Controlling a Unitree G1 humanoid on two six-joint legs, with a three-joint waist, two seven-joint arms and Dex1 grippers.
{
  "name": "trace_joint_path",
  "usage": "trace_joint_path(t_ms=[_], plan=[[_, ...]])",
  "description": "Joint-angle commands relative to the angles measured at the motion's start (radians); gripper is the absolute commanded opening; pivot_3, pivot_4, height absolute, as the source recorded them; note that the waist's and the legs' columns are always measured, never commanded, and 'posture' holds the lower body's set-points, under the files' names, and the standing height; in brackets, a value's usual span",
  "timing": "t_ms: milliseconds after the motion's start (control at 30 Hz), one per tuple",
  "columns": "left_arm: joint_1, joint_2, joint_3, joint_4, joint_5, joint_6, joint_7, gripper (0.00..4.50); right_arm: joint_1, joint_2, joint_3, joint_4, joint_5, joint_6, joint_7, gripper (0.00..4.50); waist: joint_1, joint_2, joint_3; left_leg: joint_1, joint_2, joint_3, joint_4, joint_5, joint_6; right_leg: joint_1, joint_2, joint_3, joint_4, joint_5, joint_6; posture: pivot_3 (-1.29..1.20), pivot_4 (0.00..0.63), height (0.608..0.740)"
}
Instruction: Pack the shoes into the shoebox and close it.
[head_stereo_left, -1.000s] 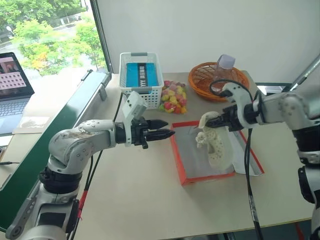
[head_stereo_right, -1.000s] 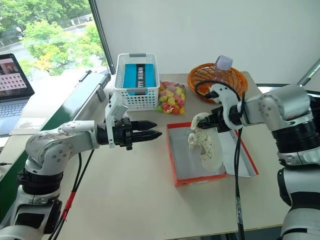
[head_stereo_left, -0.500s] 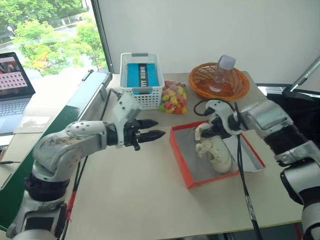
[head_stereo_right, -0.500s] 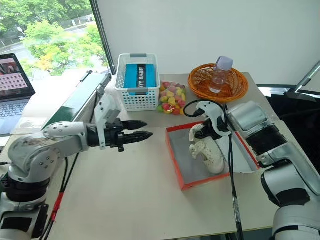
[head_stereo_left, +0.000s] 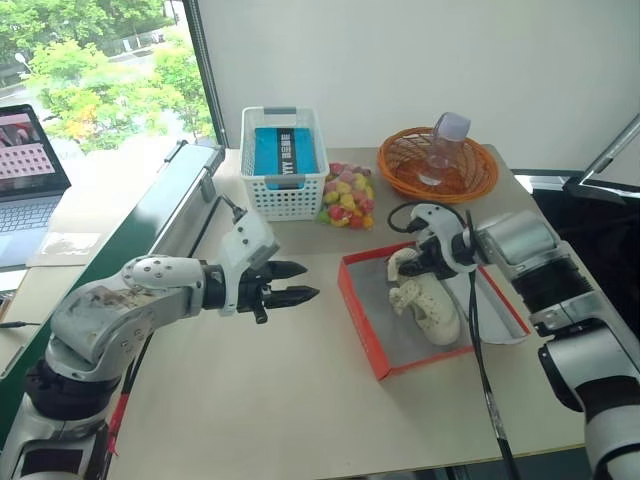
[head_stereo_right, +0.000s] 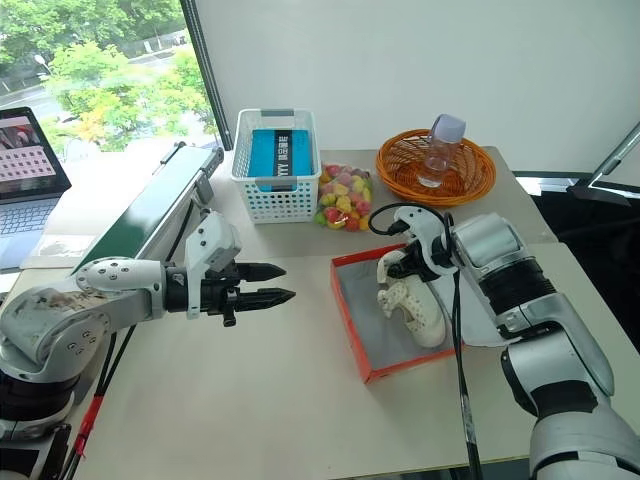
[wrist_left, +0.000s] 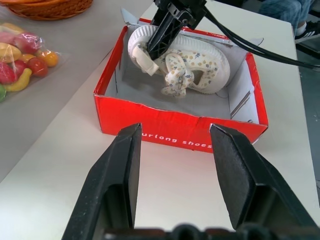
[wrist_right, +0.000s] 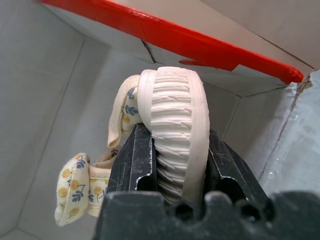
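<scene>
Lowered since a second ago, the right gripper (head_stereo_right: 400, 268) clamps its jaws on the shoe (head_stereo_right: 415, 305), now resting inside the shoebox (head_stereo_right: 350, 320) on the bench (head_stereo_right: 250, 400); left gripper (head_stereo_right: 268, 284) hovers beside it, jaws apart, empty.

Head stereo pair above, one camera on each wrist.
Both eye views look down over the table (head_stereo_left: 300, 400); the left wrist view faces the shoebox (wrist_left: 180, 132) from near, the right wrist view looks closely into it, on a shoe (wrist_right: 172, 130).

A white basket (head_stereo_left: 283, 163) holding a blue box (head_stereo_left: 284, 151) is sitting beside a bag of toy fruit and vegetables; a bottle (head_stereo_left: 442, 146) is standing in a wicker bowl (head_stereo_left: 436, 166).
</scene>
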Motion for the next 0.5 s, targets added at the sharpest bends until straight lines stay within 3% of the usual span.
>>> trace_joint_path(t_ms=[33, 133, 200, 500], plan=[[-0.013, 0.008, 0.004, -0.023, 0.012, -0.029, -0.015, 2.30, 0.073, 0.033, -0.001, 0.050, -0.033, -0.014, -0.003, 0.67, 0.001, -0.003, -0.002, 0.001, 0.000, 0.000, 0.000, 0.000, 0.000, 0.002, 0.000, -0.001, 0.000, 0.000, 0.000, 0.00, 0.150, 0.740], [-0.014, 0.006, 0.001, -0.023, 0.020, -0.031, -0.020, 2.30, 0.077, 0.041, -0.016, 0.066, -0.057, -0.016, 0.008, 0.67, 0.006, -0.005, -0.003, 0.009, 0.000, -0.001, 0.000, 0.000, 0.000, 0.010, 0.000, -0.002, -0.002, -0.001, 0.000, 0.00, 0.150, 0.740], [-0.016, 0.002, -0.002, -0.022, 0.021, -0.031, -0.021, 2.30, 0.074, 0.046, -0.019, 0.073, -0.075, -0.018, 0.005, 1.62, 0.010, -0.006, -0.004, 0.010, 0.001, -0.001, 0.000, -0.001, -0.001, 0.011, -0.001, -0.002, -0.002, -0.002, -0.002, 0.00, 0.150, 0.740], [-0.024, -0.011, -0.009, -0.015, 0.030, -0.031, -0.028, 2.30, 0.016, 0.062, -0.050, 0.017, -0.121, -0.026, -0.027, 4.48, 0.018, -0.001, -0.001, 0.009, 0.000, 0.000, -0.001, -0.001, -0.001, 0.008, -0.001, -0.001, -0.001, -0.002, -0.001, 0.00, 0.150, 0.740]])
